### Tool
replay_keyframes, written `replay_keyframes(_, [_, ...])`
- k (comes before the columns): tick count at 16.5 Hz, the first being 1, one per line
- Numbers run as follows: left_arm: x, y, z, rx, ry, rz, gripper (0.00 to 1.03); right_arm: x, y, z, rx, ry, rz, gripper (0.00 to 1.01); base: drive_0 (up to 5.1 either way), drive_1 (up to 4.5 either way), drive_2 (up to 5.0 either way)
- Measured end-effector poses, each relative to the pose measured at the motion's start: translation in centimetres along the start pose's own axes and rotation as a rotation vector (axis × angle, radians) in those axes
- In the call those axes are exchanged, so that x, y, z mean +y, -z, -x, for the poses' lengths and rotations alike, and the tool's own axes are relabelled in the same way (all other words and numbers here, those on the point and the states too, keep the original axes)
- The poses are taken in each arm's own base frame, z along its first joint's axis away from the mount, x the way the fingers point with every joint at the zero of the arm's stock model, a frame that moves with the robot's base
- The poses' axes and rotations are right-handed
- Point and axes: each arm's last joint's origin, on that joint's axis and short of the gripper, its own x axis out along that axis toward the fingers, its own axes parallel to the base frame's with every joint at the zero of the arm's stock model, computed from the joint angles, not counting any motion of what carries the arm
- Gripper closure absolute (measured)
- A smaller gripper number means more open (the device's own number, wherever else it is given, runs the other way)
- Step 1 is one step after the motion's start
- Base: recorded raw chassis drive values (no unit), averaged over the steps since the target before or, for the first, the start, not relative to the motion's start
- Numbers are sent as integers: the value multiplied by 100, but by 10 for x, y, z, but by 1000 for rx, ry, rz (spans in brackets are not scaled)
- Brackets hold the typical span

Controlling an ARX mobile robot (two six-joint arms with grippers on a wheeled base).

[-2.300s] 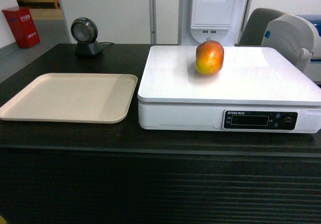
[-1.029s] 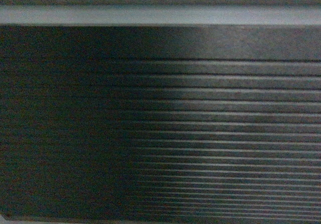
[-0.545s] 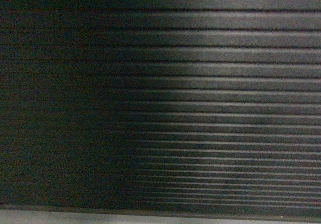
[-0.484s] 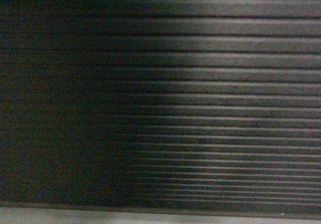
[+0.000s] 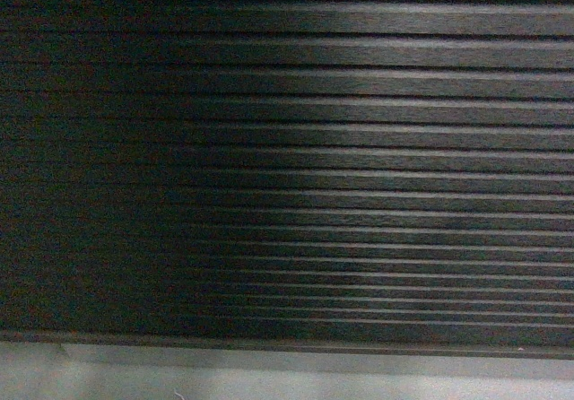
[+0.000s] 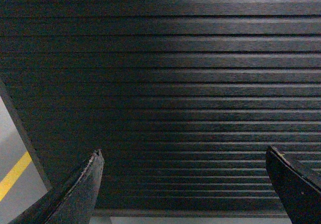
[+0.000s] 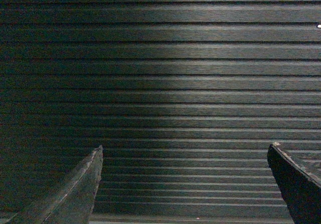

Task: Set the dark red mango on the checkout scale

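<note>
The black ribbed front of the checkout [image 5: 359,167] fills the head view, and its top is out of frame. The dark red mango and the scale are out of view. My left gripper [image 6: 183,156] is open with nothing between its fingers, facing the slatted front [image 6: 175,83]. My right gripper [image 7: 184,151] is also open and empty, facing the same ribbed panel [image 7: 175,73]. Neither gripper shows in the head view.
A strip of grey floor [image 5: 269,378] runs along the counter's base. In the left wrist view the counter's left edge gives way to grey floor with a yellow line [image 6: 12,176].
The head view has dropped from the counter top, where the mango sat on the scale, down the ribbed front. The floor strip at the bottom has grown over the last second.
</note>
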Motion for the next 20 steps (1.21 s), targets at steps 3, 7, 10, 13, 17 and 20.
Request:
replay_keyframes(3, [0, 0, 0, -1, 0, 0, 5, 0, 0, 0, -1, 0, 0, 3, 0, 0, 0])
replay_keyframes(7, [0, 0, 0, -1, 0, 0, 5, 0, 0, 0, -2, 0, 0, 3, 0, 0, 0])
replay_keyframes(10, [0, 0, 0, -1, 0, 0, 5, 0, 0, 0, -1, 0, 0, 3, 0, 0, 0])
replay_keyframes(13, [0, 0, 0, -1, 0, 0, 5, 0, 0, 0, -1, 0, 0, 3, 0, 0, 0])
replay_keyframes(17, [0, 0, 0, -1, 0, 0, 5, 0, 0, 0, -1, 0, 0, 3, 0, 0, 0])
replay_keyframes(20, [0, 0, 0, -1, 0, 0, 5, 0, 0, 0, -2, 0, 0, 3, 0, 0, 0])
